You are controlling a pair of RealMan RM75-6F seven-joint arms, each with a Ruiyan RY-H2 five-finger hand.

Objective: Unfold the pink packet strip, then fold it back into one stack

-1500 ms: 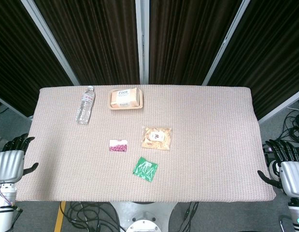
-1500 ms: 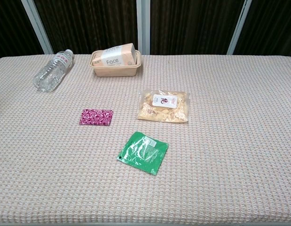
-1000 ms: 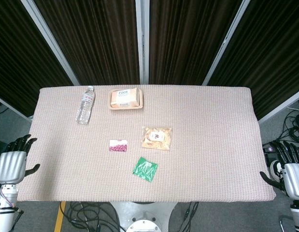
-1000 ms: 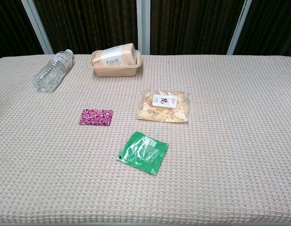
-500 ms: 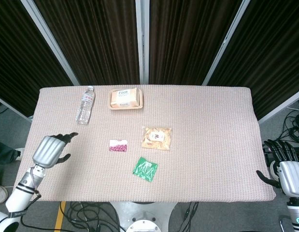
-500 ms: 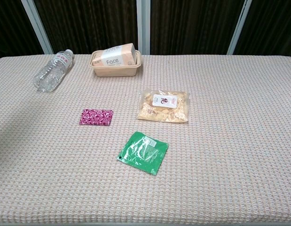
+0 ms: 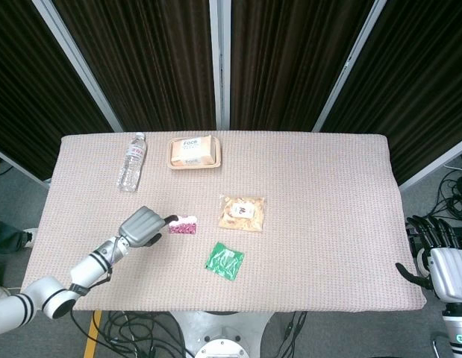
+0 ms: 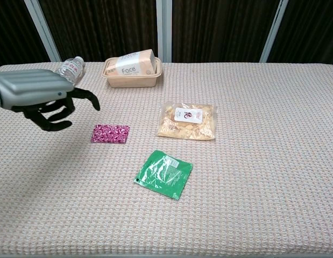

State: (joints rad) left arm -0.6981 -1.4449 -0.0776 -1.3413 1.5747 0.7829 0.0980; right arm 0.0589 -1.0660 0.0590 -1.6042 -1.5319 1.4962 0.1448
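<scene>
The pink packet strip (image 7: 183, 225) (image 8: 110, 134) lies folded in one small stack on the woven table mat, left of centre. My left hand (image 7: 144, 225) (image 8: 43, 98) hovers just to its left, above the mat, fingers spread and curved, holding nothing. In the head view its fingertips come close to the strip's left edge. In the chest view there is a gap between them. My right hand (image 7: 442, 263) sits off the table's right edge, fingers apart and empty; the chest view does not show it.
A green packet (image 7: 225, 260) (image 8: 163, 173) lies in front of the strip. A clear snack bag (image 7: 242, 212) (image 8: 187, 121) lies to its right. At the back stand a water bottle on its side (image 7: 131, 162) (image 8: 62, 78) and a tray of face tissues (image 7: 194, 152) (image 8: 132, 68).
My left hand has swept in from the table's left edge to just beside the pink strip and now shows in the chest view. The right hand has barely moved.
</scene>
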